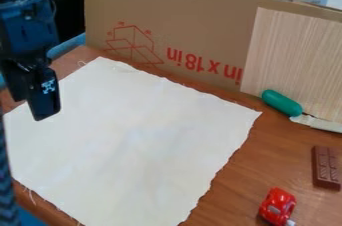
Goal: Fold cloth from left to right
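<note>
The white cloth [137, 137] lies flat and unfolded on the wooden table, with frayed edges and one corner pointing toward the cardboard at the back. At the upper left, the black gripper [41, 112] hangs over the cloth's left edge. It does not touch the cloth. Part of the cloth's left side is hidden behind the gripper.
A brown cardboard panel [200, 30] stands along the back of the table [234, 197], with a light wooden board [294, 60] at its right. On the right are a green rounded object [281, 102], a chocolate-bar toy [325, 167] and a red toy car [277, 206].
</note>
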{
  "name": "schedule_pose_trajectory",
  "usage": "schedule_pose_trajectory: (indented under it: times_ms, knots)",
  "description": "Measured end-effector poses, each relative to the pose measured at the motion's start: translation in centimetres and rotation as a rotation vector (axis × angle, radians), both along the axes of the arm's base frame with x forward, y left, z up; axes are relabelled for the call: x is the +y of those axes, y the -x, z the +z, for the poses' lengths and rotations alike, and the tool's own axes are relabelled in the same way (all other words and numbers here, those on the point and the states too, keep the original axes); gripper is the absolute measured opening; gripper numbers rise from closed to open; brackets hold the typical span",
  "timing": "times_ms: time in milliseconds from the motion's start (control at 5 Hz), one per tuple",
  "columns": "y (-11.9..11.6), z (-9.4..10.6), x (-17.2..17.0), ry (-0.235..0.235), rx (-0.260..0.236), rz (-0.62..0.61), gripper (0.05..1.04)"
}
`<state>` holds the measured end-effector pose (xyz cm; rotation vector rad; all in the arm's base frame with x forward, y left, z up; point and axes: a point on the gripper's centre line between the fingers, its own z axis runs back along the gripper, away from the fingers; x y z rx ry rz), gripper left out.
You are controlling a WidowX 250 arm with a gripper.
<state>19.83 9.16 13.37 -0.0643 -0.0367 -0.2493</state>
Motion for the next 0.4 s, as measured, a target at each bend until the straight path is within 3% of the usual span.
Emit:
schedule_pose_trajectory:
  times_ms: [200, 400]
  knots:
    - [0.0, -0.4, -0.1, 0.013, 0.012, -0.004, 1.001]
    - [0.6, -1.5, 2.5, 0.054, 0.004, 0.025, 1.001]
